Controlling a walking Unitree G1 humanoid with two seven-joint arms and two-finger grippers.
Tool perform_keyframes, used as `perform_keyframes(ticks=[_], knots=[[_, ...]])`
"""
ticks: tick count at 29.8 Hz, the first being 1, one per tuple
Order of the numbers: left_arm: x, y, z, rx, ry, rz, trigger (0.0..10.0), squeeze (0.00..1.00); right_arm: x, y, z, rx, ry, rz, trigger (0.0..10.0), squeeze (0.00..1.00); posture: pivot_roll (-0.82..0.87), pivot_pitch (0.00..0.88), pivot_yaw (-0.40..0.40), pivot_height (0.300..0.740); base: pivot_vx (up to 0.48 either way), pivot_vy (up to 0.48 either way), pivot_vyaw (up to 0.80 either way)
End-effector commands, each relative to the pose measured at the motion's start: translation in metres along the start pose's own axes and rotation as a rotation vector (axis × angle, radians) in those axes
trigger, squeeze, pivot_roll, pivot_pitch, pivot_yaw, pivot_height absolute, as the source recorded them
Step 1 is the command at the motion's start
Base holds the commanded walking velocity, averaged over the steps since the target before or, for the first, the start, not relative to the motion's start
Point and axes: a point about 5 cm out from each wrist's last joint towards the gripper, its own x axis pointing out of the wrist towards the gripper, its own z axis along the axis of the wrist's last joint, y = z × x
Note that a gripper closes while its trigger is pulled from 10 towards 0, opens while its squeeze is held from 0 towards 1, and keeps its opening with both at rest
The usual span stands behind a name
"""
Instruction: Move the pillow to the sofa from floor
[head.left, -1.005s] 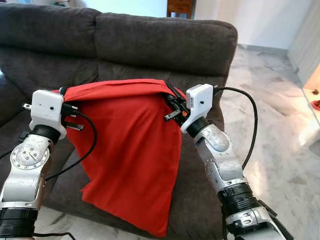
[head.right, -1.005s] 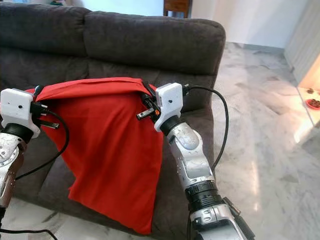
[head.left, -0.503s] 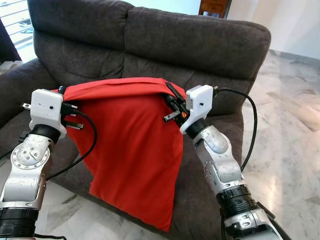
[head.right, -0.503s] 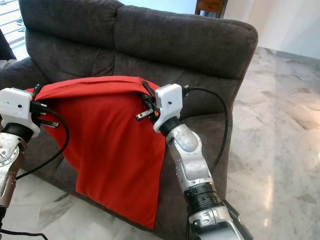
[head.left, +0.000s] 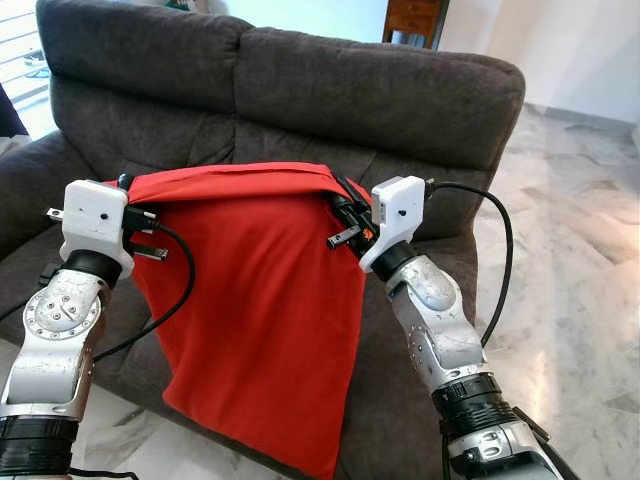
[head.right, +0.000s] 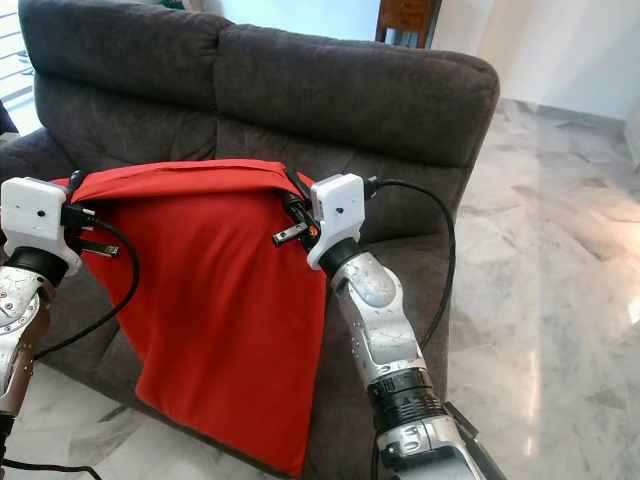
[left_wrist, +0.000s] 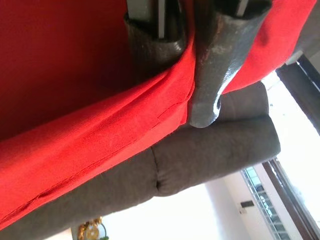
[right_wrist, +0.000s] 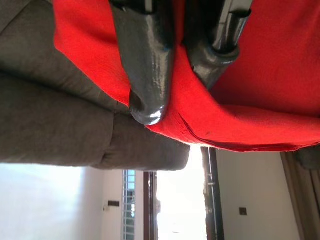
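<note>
Sofa (head.left: 300, 90) shifted in view; pillow (head.left: 260, 300) stays held

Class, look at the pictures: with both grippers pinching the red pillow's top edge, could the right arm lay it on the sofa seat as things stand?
Probably yes. The right gripper and left gripper hold the red pillow hanging right in front of the grey sofa, and nothing stands between them.
</note>
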Motion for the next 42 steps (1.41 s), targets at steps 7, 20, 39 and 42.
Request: perform_keyframes(ticks=[7,20,39,42], knots=[[-0.004,0.029,0.002,0.005,-0.008,0.144,10.0,0.0,-0.006,-0.017,0.022,-0.039,-0.101,-0.087,10.0,0.0,0.08,0.107,0.003,0.74,0.314,0.0,0.46],[-0.003,0.014,-0.006,-0.032,0.033,0.035,10.0,0.0,-0.007,-0.025,0.011,-0.006,-0.043,-0.171,10.0,0.0,0.08,0.11,0.001,0.74,0.098,0.0,0.06],[0.032,-0.008,-0.025,0.094,0.13,-0.084,10.0,0.0,0.019,-0.039,-0.007,0.001,0.113,-0.264,10.0,0.0,0.09,0.115,0.001,0.74,0.0,0.0,0.0],[0.038,-0.003,-0.022,0.103,0.107,-0.066,10.0,0.0,0.02,-0.047,-0.004,-0.011,0.11,-0.311,10.0,0.0,0.09,0.115,0.001,0.74,0.0,0.0,0.0]])
